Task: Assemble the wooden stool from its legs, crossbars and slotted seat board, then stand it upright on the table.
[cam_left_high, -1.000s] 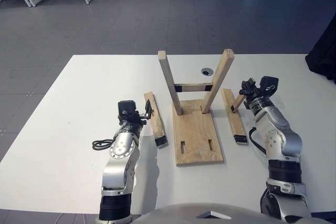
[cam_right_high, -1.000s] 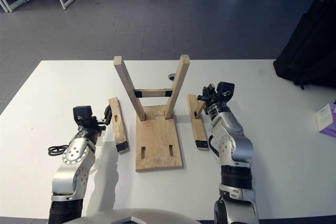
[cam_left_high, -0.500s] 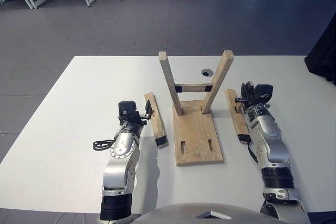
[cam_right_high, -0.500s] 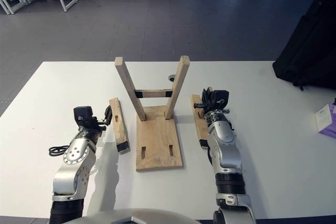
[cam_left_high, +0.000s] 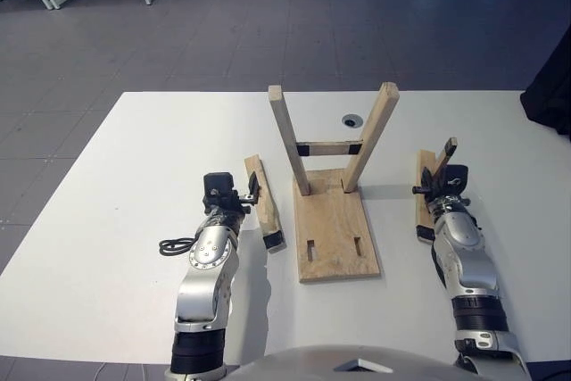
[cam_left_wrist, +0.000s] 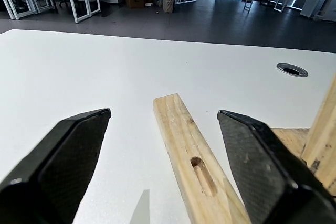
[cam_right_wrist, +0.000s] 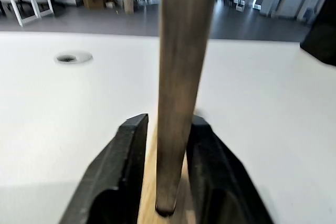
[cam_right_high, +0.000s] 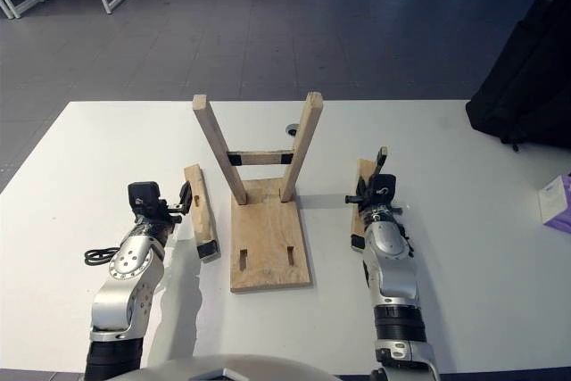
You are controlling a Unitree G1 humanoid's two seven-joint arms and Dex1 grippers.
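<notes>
Table (cam_left_high: 125,167) showing plain white. Seat board (cam_left_high: 335,229), legs (cam_left_high: 287,136) showing pale grained wood; fitted crossbar (cam_left_high: 330,148) wearing black end wraps. Left gripper (cam_left_wrist: 164,116) showing matte black.

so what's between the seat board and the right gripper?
In the left eye view: bare table beside the seat board, then a loose leg lying flat by the right gripper, which has a crossbar loose between its fingers.

Bare wood, matt, grain visible: seat board (cam_left_high: 335,225), leg (cam_left_wrist: 186,145), crossbar (cam_right_wrist: 178,66). The leg is pale and the crossbar looks darker brown. table (cam_left_high: 134,149): white, smooth, low sheen. left gripper (cam_left_wrist: 163,124) fingers (cam_left_wrist: 58,161): black matt plastic, slightly textured. right gripper (cam_right_wrist: 169,120): same plastic. cable (cam_left_high: 174,244): black, rubbery.
</notes>
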